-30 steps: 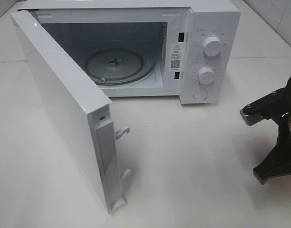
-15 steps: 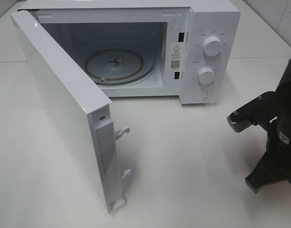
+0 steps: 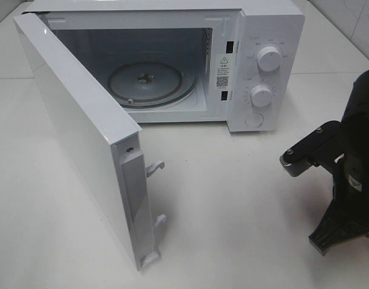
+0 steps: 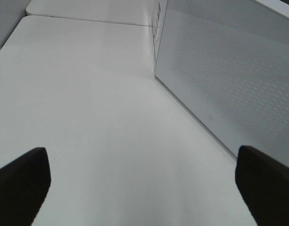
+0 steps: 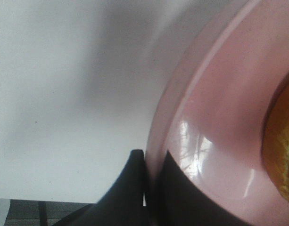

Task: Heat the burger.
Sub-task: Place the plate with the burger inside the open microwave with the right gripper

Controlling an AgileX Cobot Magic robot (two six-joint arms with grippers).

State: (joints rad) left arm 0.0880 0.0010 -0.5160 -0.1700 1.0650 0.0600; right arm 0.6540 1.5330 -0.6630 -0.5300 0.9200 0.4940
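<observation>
In the right wrist view my right gripper [image 5: 151, 162] is shut on the rim of the round pink plate [image 5: 219, 117]. The plate hangs above the white table. Only a brown-orange sliver of the burger [image 5: 282, 150] shows, at the picture's edge on the plate. From the high camera I see only the black right arm [image 3: 347, 174] at the right edge; the plate and burger are out of that view. The white microwave [image 3: 262, 66] stands at the back with its door [image 3: 82, 126] swung wide open and its glass turntable [image 3: 145, 83] bare. My left gripper [image 4: 144, 183] is open over the table beside the door.
The open door juts forward on the left, with its latch hooks [image 3: 155, 168] pointing right. In the left wrist view the door's outer face [image 4: 229, 84] lies close by. White table [image 3: 232, 198] stretches in front of the microwave.
The right arm has moved left across the table toward the front of the microwave. The left gripper and the door have not moved.
</observation>
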